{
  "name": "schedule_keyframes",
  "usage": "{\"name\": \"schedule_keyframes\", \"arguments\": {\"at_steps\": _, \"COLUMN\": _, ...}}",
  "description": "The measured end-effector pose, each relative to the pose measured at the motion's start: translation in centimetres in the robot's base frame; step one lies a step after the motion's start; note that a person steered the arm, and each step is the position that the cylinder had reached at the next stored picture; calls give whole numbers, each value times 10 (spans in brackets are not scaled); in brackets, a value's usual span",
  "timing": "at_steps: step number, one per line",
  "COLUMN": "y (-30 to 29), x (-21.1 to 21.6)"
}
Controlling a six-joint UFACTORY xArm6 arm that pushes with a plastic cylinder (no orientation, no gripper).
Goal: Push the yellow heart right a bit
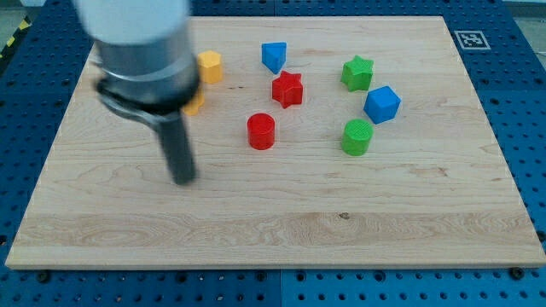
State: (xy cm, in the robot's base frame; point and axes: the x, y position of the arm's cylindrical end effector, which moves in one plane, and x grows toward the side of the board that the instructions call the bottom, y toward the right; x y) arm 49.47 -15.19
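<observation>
My tip point(182, 179) is moving fast, low over the wooden board point(341, 222) at the view's left of centre. The arm's grey body hides most of a yellow block point(196, 105), of which only a small edge shows, up and slightly right of the tip; I cannot make out its shape. A second yellow block point(210, 66), blunt and many-sided, sits above it near the board's top. The tip touches no block.
A blue wedge-like block point(273, 57), a red star point(287, 89) and a red cylinder point(261, 130) lie right of the tip. Further right are a green star point(357, 73), a blue cube point(382, 104) and a green cylinder point(357, 136). A printed marker point(470, 38) sits at the top right corner.
</observation>
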Motion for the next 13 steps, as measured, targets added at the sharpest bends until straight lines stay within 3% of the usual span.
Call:
{"name": "schedule_keyframes", "arguments": {"at_steps": 1, "y": -67, "x": -75}}
{"name": "schedule_keyframes", "arguments": {"at_steps": 2, "y": -76, "x": -114}}
{"name": "schedule_keyframes", "arguments": {"at_steps": 3, "y": -74, "x": -115}}
{"name": "schedule_keyframes", "arguments": {"at_steps": 5, "y": 22, "x": -116}}
{"name": "schedule_keyframes", "arguments": {"at_steps": 9, "y": -4, "x": -117}}
{"name": "schedule_keyframes", "arguments": {"at_steps": 13, "y": 45, "x": -89}}
